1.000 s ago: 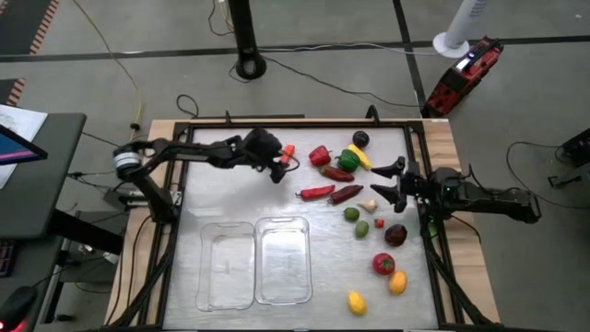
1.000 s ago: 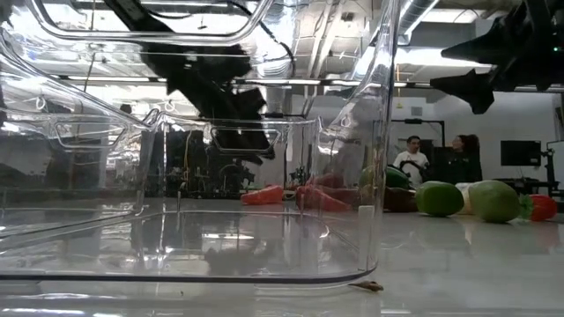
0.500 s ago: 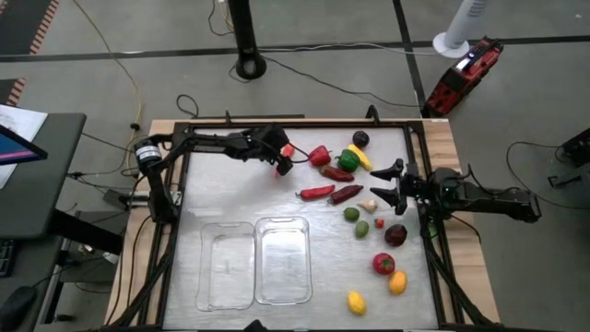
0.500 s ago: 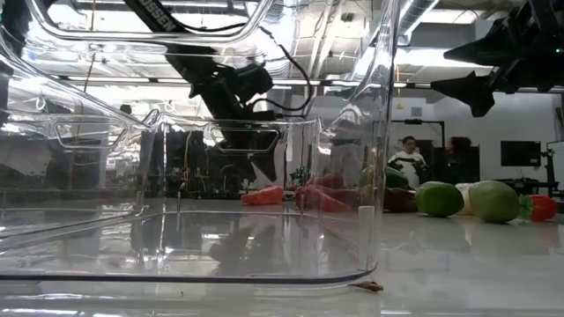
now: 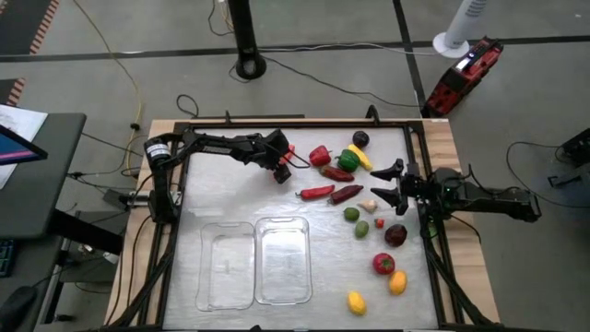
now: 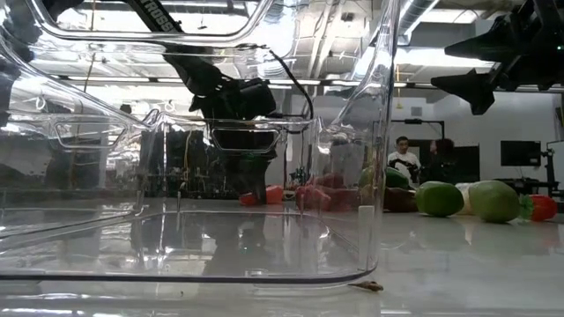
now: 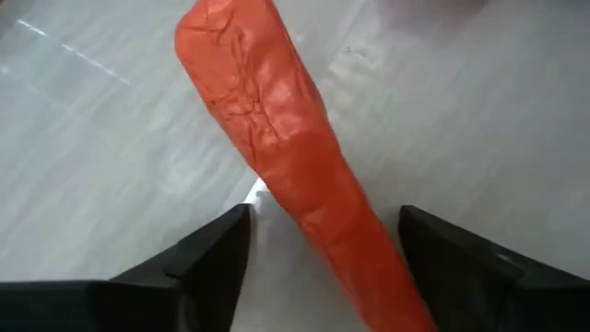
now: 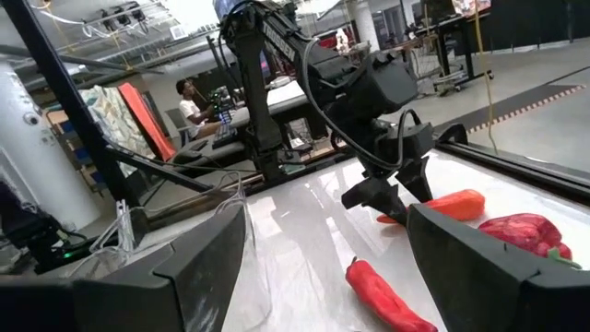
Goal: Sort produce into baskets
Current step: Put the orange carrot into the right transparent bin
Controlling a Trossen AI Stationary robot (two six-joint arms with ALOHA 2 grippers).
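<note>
An orange carrot [image 7: 286,157] lies flat on the table at the far middle [image 5: 289,150]. My left gripper [image 5: 283,167] is open and low over it, with one finger on each side of the carrot's thin end [image 7: 369,249] and a gap on both sides. It also shows in the right wrist view [image 8: 392,189]. My right gripper [image 5: 387,184] is open and empty, held above the table at the right [image 6: 480,75]. Two clear bins [image 5: 228,263] [image 5: 283,258] stand side by side at the near left, both empty.
Produce is spread over the table's right half: red chillies [image 5: 316,193] [image 5: 347,193], a red pepper [image 5: 319,155], a green pepper [image 5: 348,160], limes [image 5: 351,214], a tomato [image 5: 383,264], a lemon [image 5: 356,302]. People stand in the room beyond [image 6: 405,160].
My left gripper has moved a little toward the table's right edge and gone down over the carrot, so that its open fingers now stand on either side of it. The carrot has stayed where it was.
</note>
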